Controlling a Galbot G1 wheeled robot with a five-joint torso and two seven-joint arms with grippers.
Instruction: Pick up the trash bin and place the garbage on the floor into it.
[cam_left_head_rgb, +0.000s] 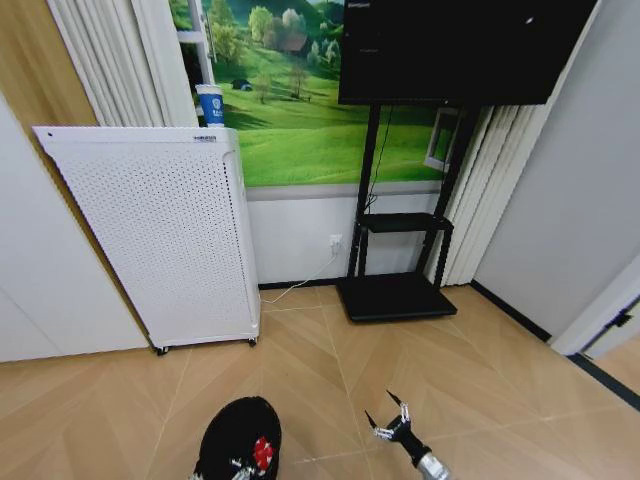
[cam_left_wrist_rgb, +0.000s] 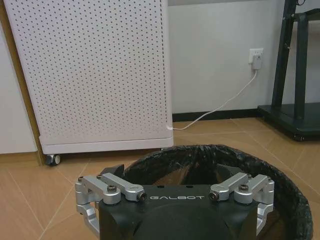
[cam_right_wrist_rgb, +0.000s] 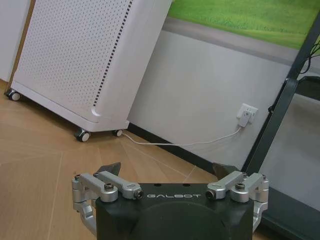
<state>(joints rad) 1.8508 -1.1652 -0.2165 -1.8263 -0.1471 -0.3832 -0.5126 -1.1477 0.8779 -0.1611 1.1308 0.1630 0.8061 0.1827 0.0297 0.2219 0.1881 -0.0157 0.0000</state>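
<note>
While upright, trash bin (cam_left_head_rgb: 238, 432) mouth upward.

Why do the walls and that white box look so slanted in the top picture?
Head view: wide-lens distortion tilts the white perforated appliance and the walls outward. Left wrist view: it stands straight, and the trash bin rim looks soft close up. Right wrist view: the camera itself is tilted.

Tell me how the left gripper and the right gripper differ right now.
The left gripper sits at the rim of the trash bin, its fingertips around the black liner edge; the right gripper hangs in free air above bare wood floor, holding nothing. The left gripper is at the bottom edge of the head view, by the bin; the right gripper sits higher, with both fingers spread in plain sight. Both point toward the white perforated appliance.
</note>
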